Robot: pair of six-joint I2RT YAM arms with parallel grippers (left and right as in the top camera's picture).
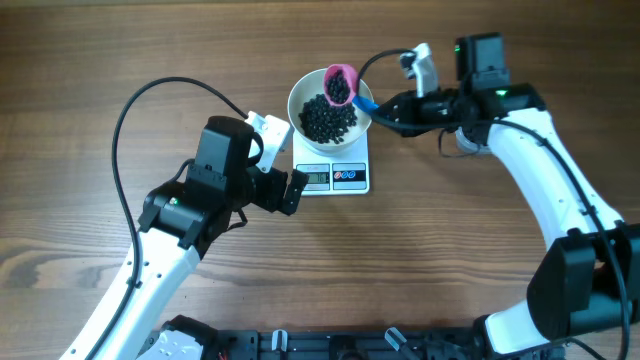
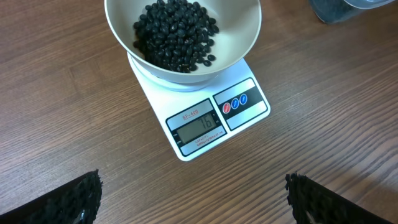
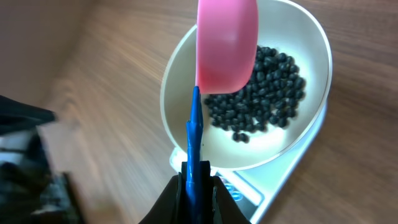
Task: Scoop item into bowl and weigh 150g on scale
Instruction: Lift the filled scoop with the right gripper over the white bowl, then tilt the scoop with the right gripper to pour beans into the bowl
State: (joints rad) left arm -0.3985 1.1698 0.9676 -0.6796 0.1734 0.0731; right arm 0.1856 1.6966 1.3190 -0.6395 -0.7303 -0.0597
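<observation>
While the right gripper [image 3: 196,182] pinches the blue handle [image 3: 194,134] of a pink scoop [image 3: 227,46] over the white bowl [image 1: 297,105] on the scale [image 1: 332,178], black beans [image 1: 328,120] already heap inside — the display [image 2: 200,125] reads unclearly, so fine topping-up likely remains — and the left gripper [image 2: 193,202] gapes wide nearby.

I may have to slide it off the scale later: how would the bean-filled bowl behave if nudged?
The bowl looks smooth and rests on the flat scale, so it would probably slide easily. The beans lie loose in a heap, so a jolt or tilt would likely shift them, perhaps spilling some. Their weight sits low, so tipping seems unlikely.
</observation>
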